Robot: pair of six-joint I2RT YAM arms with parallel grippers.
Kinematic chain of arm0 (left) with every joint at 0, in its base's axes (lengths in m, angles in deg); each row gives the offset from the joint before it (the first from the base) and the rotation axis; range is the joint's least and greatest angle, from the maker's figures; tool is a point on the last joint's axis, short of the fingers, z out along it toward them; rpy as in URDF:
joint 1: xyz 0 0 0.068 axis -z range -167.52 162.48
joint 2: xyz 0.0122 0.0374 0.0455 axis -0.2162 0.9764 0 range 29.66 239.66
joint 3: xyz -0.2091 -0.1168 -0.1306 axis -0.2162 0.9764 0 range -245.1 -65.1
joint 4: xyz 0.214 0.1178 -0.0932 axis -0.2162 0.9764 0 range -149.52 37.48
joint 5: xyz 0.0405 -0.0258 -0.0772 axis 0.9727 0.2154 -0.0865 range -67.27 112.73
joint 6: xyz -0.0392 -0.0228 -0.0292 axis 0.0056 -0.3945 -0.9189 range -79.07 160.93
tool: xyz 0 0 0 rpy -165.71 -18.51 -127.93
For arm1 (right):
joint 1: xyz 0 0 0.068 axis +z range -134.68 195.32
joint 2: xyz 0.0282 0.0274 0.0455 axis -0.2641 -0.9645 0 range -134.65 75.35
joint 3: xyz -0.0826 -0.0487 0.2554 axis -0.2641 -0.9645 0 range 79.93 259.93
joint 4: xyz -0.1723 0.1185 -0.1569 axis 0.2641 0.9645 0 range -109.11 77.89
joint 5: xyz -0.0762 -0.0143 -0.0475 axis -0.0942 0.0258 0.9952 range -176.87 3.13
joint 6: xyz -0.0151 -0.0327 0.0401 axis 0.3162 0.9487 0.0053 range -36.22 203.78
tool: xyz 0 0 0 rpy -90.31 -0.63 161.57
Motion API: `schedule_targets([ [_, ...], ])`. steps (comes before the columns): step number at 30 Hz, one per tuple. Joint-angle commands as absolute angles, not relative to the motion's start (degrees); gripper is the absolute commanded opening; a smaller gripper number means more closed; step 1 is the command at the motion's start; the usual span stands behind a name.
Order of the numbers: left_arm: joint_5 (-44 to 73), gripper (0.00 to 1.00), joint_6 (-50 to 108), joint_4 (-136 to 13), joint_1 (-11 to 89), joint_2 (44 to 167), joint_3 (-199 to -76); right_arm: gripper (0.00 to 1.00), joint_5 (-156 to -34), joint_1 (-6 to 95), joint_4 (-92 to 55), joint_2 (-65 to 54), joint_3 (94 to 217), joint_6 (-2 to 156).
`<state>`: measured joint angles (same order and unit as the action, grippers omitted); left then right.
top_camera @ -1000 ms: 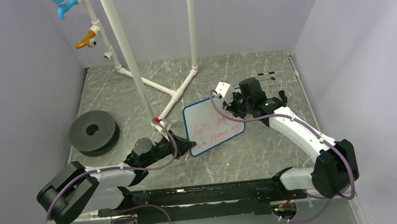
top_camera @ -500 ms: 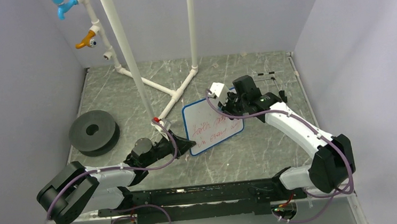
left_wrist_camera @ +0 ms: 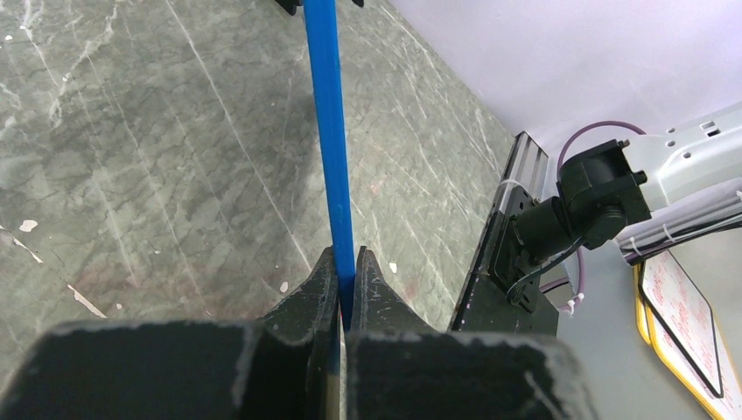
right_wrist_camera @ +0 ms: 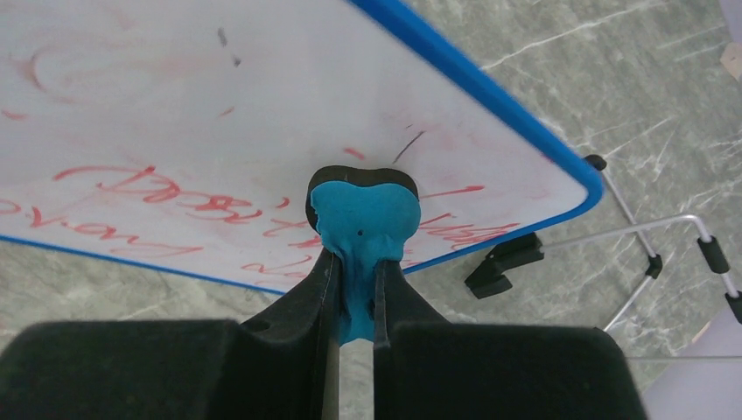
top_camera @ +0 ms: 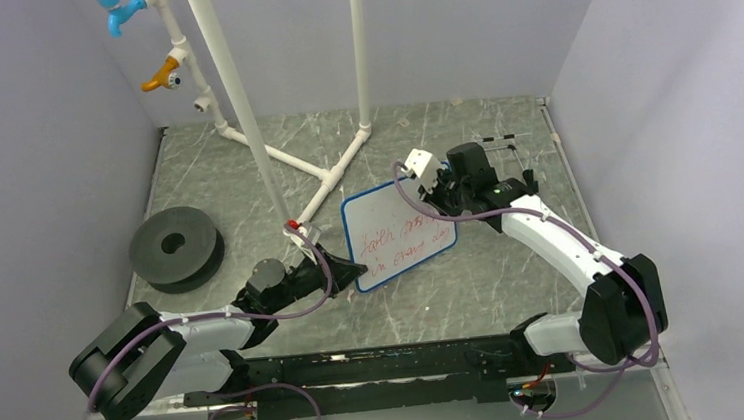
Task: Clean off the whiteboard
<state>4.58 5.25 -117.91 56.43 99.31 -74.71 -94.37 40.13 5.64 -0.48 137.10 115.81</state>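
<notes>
The whiteboard, white with a thin blue rim, is held up off the table and bears two lines of red handwriting. My left gripper is shut on its rim at the near left edge. In the left wrist view the blue rim runs edge-on out from between the left gripper's jaws. My right gripper is at the board's right side, shut on a blue eraser with a black pad. The pad presses on the whiteboard's face near its right corner, over the red writing.
A black foam disc lies at the left. A white pipe frame stands behind the board, with coloured fittings up high. The wire easel stand sits behind my right arm and shows beyond the board's corner.
My right gripper slid left across the board with the eraser, then came back right. The red writing near the right end looks more smeared. The left arm and board stayed still.
</notes>
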Motion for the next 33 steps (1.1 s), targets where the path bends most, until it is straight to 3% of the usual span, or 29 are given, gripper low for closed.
schedule_targets([
  [1, -2.58, 0.00, 7.71, -123.66, 57.49, 98.56, -75.73, 0.00, -97.37, 42.30, 7.63, 1.55, 133.39, 119.38],
  [8, -2.91, 0.00, 7.36, -124.38, 57.52, 99.39, -75.82, 0.00, -102.92, 44.92, 10.31, 0.73, 138.29, 119.26],
  [16, -3.46, 0.00, 6.82, -125.41, 57.52, 100.08, -75.83, 0.00, -96.23, 40.74, 6.65, -2.93, 147.49, 113.11],
  [23, -3.55, 0.00, 7.04, -125.09, 57.49, 99.50, -75.67, 0.00, -92.72, 38.81, 5.62, -3.19, 140.01, 115.80],
  [29, -3.85, 0.00, 7.20, -125.26, 57.51, 100.01, -76.06, 0.00, -97.47, 42.02, 7.07, -0.54, 133.77, 118.55],
  [33, -4.00, 0.00, 6.86, -125.90, 57.57, 100.62, -76.10, 0.00, -101.37, 44.23, 9.24, -0.24, 136.40, 118.33],
])
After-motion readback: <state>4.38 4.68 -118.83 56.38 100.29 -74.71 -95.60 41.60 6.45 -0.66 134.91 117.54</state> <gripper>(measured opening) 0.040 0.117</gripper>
